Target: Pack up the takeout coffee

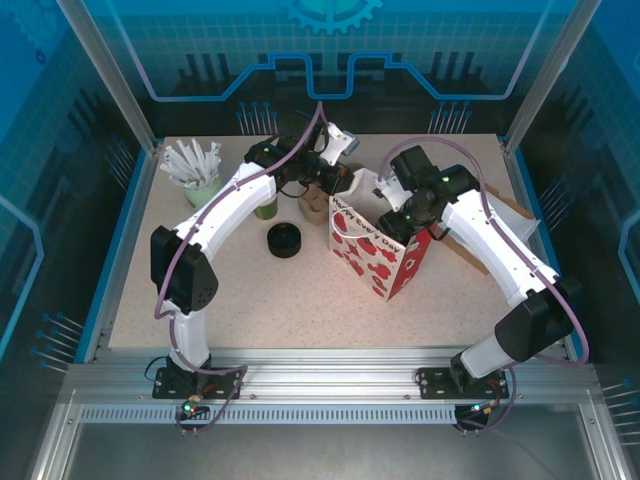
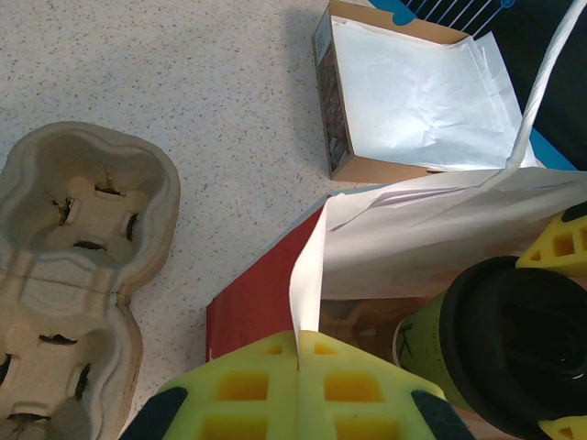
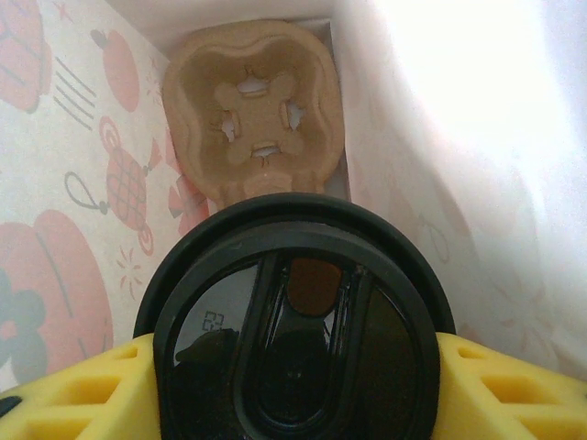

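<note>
Left fingers (image 2: pixel 266 376) pinching paper bag (image 2: pixel 431 229) rim; right fingers (image 3: pixel 514 394) clasping black-lidded cup (image 3: pixel 293 367); right wrist view revealing moulded pulp tray (image 3: pixel 252 110) inside.

Bright overhead light; glare inside bag (image 3: pixel 477 119), reflections on black lid (image 3: pixel 293 348).

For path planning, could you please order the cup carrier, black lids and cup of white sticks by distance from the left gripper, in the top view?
From the left gripper:
1. cup carrier, just to its left.
2. black lids, mid-table, towards the bases.
3. cup of white sticks, far-left corner.
</note>
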You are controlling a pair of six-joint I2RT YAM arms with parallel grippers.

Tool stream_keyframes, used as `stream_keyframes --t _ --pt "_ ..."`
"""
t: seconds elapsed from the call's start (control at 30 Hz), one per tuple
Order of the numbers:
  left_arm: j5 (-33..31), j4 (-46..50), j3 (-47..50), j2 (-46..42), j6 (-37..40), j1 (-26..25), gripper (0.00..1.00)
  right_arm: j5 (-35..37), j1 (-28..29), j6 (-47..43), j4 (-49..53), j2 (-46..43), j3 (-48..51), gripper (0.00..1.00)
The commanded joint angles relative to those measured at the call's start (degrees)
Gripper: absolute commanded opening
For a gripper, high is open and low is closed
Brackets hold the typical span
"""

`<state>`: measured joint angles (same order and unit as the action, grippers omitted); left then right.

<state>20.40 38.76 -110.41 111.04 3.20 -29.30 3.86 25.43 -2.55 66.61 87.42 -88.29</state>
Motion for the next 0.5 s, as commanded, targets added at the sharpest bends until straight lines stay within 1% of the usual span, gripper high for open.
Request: stream_keyframes --t 0.0,0.33,0.47 --pt "-0.45 3.74 0.90 -0.02 1.14 0.30 0.00 -0.90 -0.20 0.63 2.42 1.61 -1.81 0.36" --pt "-0.36 3.67 0.88 0.05 1.05 0.37 0.00 -2.01 0.67 1.58 3.30 3.99 -9.39 0.36" --pt "-0.45 3.71 0.99 -0.04 1.19 0.31 0.00 -1.32 0.85 1.23 3.12 5.50 -8.93 0.36"
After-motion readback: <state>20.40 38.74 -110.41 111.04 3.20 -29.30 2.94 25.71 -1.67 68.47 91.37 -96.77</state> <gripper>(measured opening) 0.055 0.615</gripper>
